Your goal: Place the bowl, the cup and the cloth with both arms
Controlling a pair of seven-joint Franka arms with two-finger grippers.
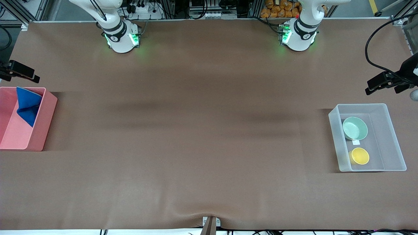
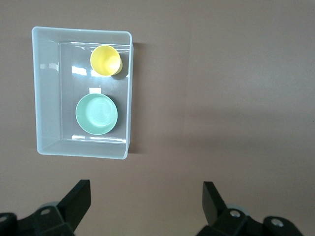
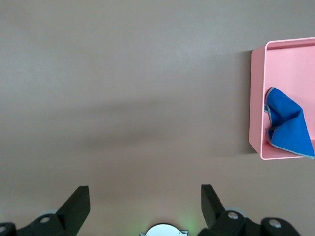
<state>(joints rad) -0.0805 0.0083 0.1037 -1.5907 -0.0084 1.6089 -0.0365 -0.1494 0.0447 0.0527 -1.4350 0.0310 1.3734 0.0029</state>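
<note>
A brown mat covers the table (image 1: pixel 202 130), with the two arm bases glowing green along its edge farthest from the front camera. The left gripper (image 2: pixel 145 206) hangs in the air over bare mat at the left arm's end of the table, fingers spread wide and holding nothing. The clear bin (image 1: pixel 393 130) sits close by it on the mat, nearer the front camera than the spot the gripper hangs over. Inside that bin lie the bowl (image 1: pixel 355 128) and the cup (image 1: pixel 359 156), close together, the cup nearer the front camera. The right gripper (image 3: pixel 145 206) hangs over bare mat at the right arm's end, also wide open and empty. The pink bin (image 1: pixel 45 127) stands near it, and the cloth (image 1: pixel 28 105) lies crumpled inside, against the wall farthest from the front camera.
</note>
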